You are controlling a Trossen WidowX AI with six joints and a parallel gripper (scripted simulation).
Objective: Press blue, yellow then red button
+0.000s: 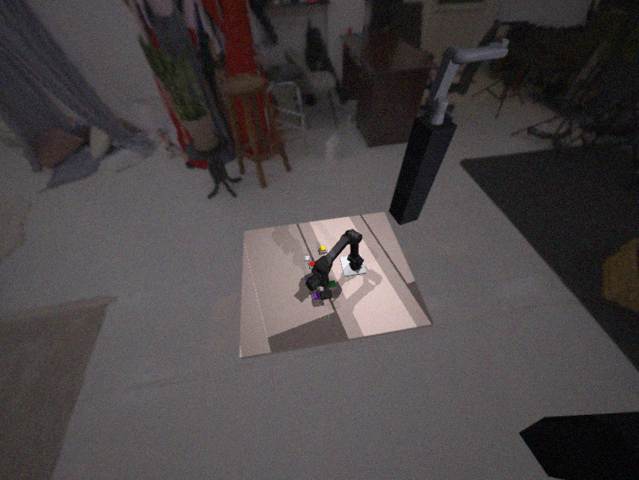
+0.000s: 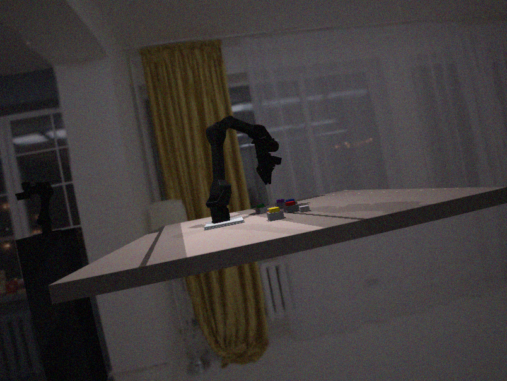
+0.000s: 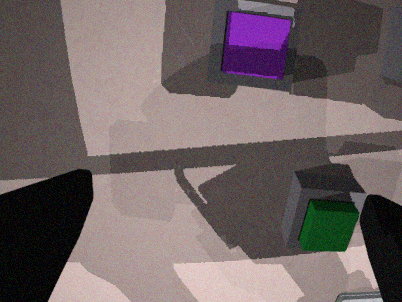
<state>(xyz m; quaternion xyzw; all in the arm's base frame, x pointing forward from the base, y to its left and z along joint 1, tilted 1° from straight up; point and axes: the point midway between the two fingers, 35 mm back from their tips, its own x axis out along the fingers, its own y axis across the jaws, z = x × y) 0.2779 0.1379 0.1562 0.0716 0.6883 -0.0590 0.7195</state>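
1. Black parallel-jaw gripper (image 1: pixel 323 294) (image 2: pixel 267 181) (image 3: pixel 232 198): open, fingers spread wide, nothing gripped. Hanging above the pale tabletop (image 1: pixel 288 320) (image 2: pixel 368 205), fingertips angled down, off the surface.
2. Blue square push-button in grey housing (image 2: pixel 289 200): thin strip of cap visible behind red in exterior; cap can't be made out in top or wrist. Pressed state: can't tell.
3. Yellow push-button on grey housing (image 1: pixel 323 249) (image 2: pixel 273 209): on the table, cap proud of housing, gripper well apart from it.
4. Red push-button on grey housing (image 1: pixel 312 263) (image 2: pixel 290 203): just beside the arm's outline in top, cap up, gripper not on it.
5. Purple square push-button (image 1: pixel 315 296) (image 2: pixel 280 201) (image 3: pixel 256 45): upper part of wrist view.
6. Green square push-button (image 1: pixel 331 284) (image 2: pixel 260 206) (image 3: pixel 330 226): lower right in wrist, near one finger's outline; actual clearance unclear there.
7. Small white block (image 1: pixel 307 257) (image 2: pixel 303 208): near red, apart from gripper.
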